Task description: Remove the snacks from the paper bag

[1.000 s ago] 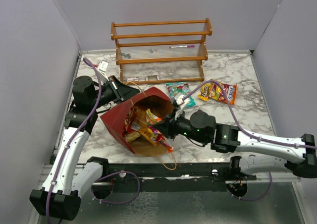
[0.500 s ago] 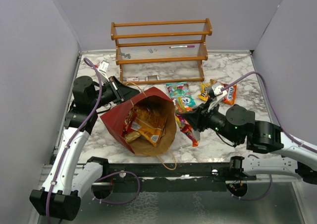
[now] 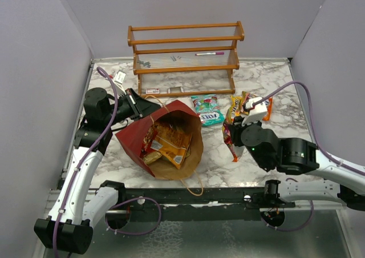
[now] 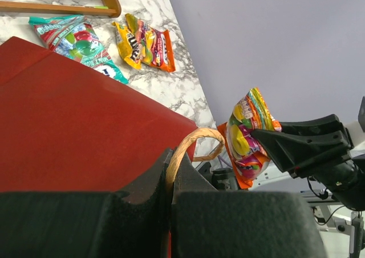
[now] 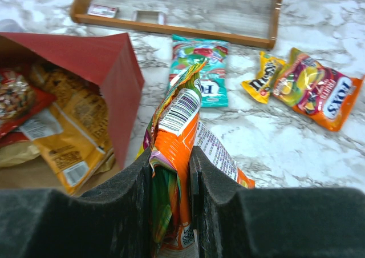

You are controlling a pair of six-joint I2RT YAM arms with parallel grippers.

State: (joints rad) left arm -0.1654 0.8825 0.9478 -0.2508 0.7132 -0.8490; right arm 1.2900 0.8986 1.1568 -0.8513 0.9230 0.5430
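The dark red paper bag (image 3: 149,133) lies on its side, mouth toward the near edge, with several orange and yellow snack packets (image 3: 169,145) inside. My left gripper (image 3: 141,103) is shut on the bag's twine handle (image 4: 191,144) at its far corner. My right gripper (image 3: 230,133) is shut on an orange candy packet (image 5: 179,132) and holds it above the table, right of the bag. A teal-green packet (image 3: 208,109) and two orange-yellow packets (image 3: 251,105) lie flat on the marble beyond it.
A wooden two-tier rack (image 3: 185,55) stands at the back with small items on its shelf. Small things lie at the foot of the rack. Grey walls close in both sides.
My right gripper has pulled the orange packet out of the bag's mouth and carried it to the right, lifting it. The left gripper and the bag have stayed still.
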